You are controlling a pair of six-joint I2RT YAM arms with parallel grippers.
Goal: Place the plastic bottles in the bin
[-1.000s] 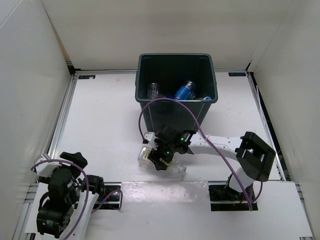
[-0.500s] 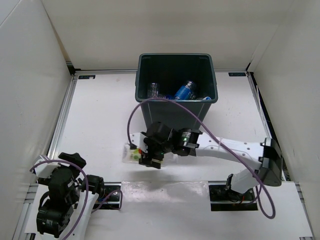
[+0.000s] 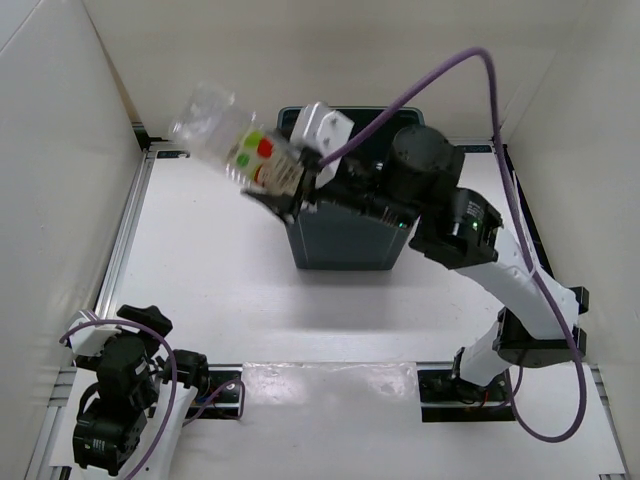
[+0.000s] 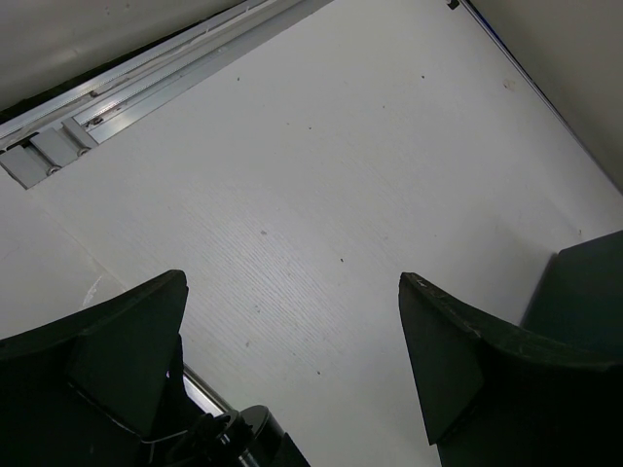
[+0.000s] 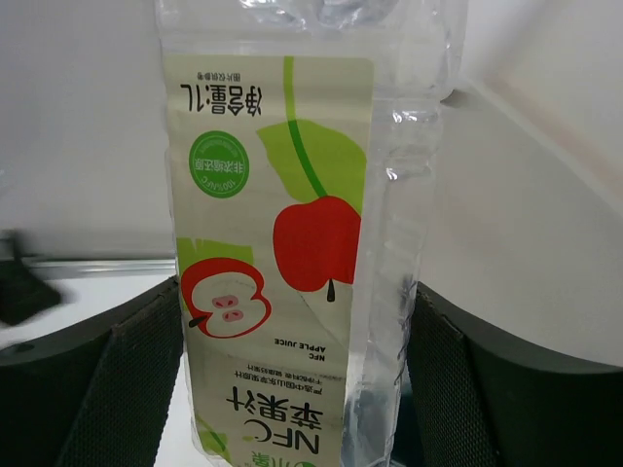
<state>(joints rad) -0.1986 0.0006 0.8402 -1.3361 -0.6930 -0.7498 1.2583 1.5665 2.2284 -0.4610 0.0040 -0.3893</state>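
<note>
My right gripper (image 3: 278,190) is shut on the wide clear bottle with the red-green apple label (image 3: 228,137). It holds the bottle high in the air, just left of the dark teal-grey bin (image 3: 345,235), which the raised arm largely covers. In the right wrist view the bottle (image 5: 292,243) fills the gap between both fingers (image 5: 117,389), label upside down. The bottles seen inside the bin are hidden now. My left gripper (image 4: 292,341) is open and empty over the bare white table near the left base (image 3: 125,385).
White walls enclose the table on the left, back and right. A metal rail (image 3: 125,240) runs along the left edge. The right arm's purple cable (image 3: 440,70) arcs high above the bin. A dark corner of the bin (image 4: 584,282) shows in the left wrist view.
My right gripper lifted the apple-label bottle from the table in front of the bin and swung it up to the bin's upper left. The left arm has not moved.
</note>
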